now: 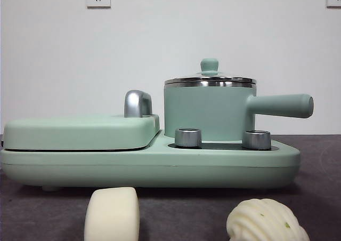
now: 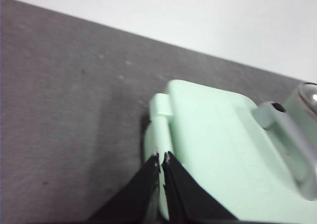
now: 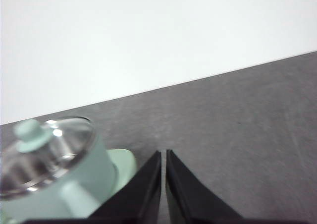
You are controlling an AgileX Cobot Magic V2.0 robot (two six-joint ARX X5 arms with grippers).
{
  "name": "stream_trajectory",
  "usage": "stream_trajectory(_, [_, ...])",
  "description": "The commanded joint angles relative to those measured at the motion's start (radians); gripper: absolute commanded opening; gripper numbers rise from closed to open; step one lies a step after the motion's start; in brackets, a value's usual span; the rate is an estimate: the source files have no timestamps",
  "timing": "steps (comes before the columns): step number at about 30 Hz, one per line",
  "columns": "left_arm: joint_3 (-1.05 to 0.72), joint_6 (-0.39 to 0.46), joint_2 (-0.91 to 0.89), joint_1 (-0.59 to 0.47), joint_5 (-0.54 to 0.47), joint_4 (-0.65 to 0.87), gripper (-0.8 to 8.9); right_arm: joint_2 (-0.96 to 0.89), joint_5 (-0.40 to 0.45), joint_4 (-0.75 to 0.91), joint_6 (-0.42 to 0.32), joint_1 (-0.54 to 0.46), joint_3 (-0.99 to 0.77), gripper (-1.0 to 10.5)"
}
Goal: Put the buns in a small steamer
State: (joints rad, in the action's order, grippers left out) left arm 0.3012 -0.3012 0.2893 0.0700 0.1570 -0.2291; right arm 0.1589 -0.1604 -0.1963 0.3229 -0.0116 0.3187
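we've got both buns on the dark worktop (image 1: 319,198) near the camera: smooth bun (image 1: 112,214) left, ridged green-flecked bun (image 1: 265,220) right. the small steamer (image 1: 209,111) sits lidded on the appliance's right side, behind them. left tool (image 2: 162,158) and right tool (image 3: 163,154) both hover clenched, empty.

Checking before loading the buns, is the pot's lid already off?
No, the glass lid with its green knob sits closed on the pot.

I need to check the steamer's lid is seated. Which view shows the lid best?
The front view: the glass lid sits level on the small steamer. The right wrist view shows it blurred from above; the left wrist view shows only a bit of its rim.
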Motion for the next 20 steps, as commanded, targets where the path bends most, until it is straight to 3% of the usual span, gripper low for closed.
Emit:
stream_trajectory(1, [0.095, 0.005, 0.101, 0.010, 0.037, 0.010, 0.16, 0.086, -0.049, -0.028, -0.004, 0.003, 0.102, 0.1])
stream_trajectory(9, [0.415, 0.092, 0.414, 0.023, 0.188, -0.094, 0.16, 0.362, -0.336, -0.146, -0.127, 0.003, 0.382, 0.1])
stream_trajectory(14, [0.603, 0.184, 0.576, 0.023, 0.386, -0.215, 0.16, 0.512, -0.564, -0.240, -0.229, 0.003, 0.522, 0.1])
stream_trajectory(17, [0.679, 0.253, 0.644, 0.030, 0.486, -0.293, 0.16, 0.569, -0.675, -0.247, -0.238, 0.003, 0.560, 0.1])
stream_trajectory(20, [0.715, 0.299, 0.683, 0.036, 0.556, -0.334, 0.16, 0.600, -0.717, -0.246, -0.238, 0.003, 0.570, 0.1])
